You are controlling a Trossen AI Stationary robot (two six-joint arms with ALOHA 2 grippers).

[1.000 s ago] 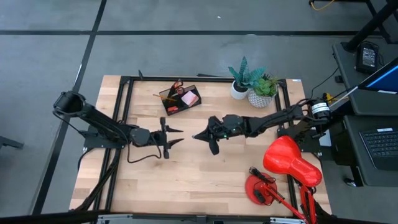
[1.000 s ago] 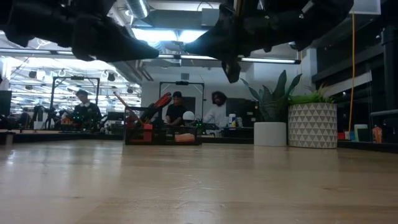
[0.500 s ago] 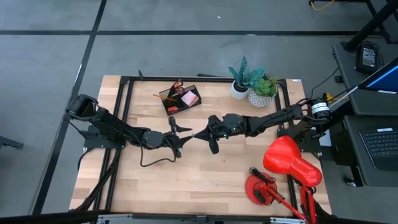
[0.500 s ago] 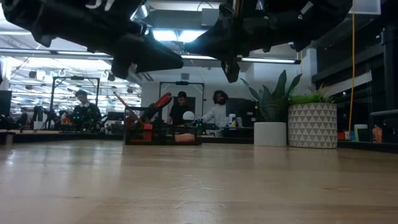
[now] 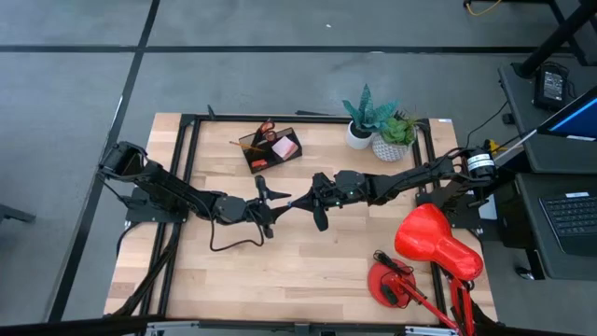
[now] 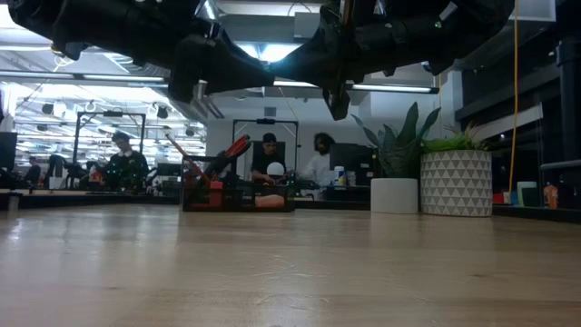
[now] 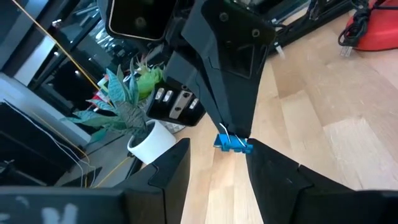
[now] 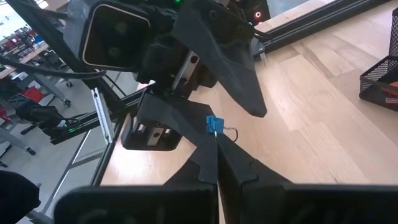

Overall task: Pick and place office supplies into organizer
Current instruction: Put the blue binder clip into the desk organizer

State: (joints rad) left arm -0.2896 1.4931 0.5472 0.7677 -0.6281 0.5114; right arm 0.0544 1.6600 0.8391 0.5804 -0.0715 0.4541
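Just brought the left pincer point(image 5: 271, 206) up to the right pincer point(image 5: 295, 203) for a mid-air handover.

Over the past second edged the left arm in a little closer to the right one, fingers part open and holding nothing, to straddle the tip of the right pincer, clamped shut on a small blue clip point(image 7: 234, 144). Reads as a pass not yet made: needs the left fingers closed, the right ones released, then a carry to the organizer point(image 5: 270, 149), well apart near the far edge with scissors point(image 5: 266, 129) and a pink pad point(image 5: 284, 147) inside. From above, shows the clip only as a small blue speck; from both wrist views, shows it plainly between the left fingers; from the low view, gives only dark arms overhead.
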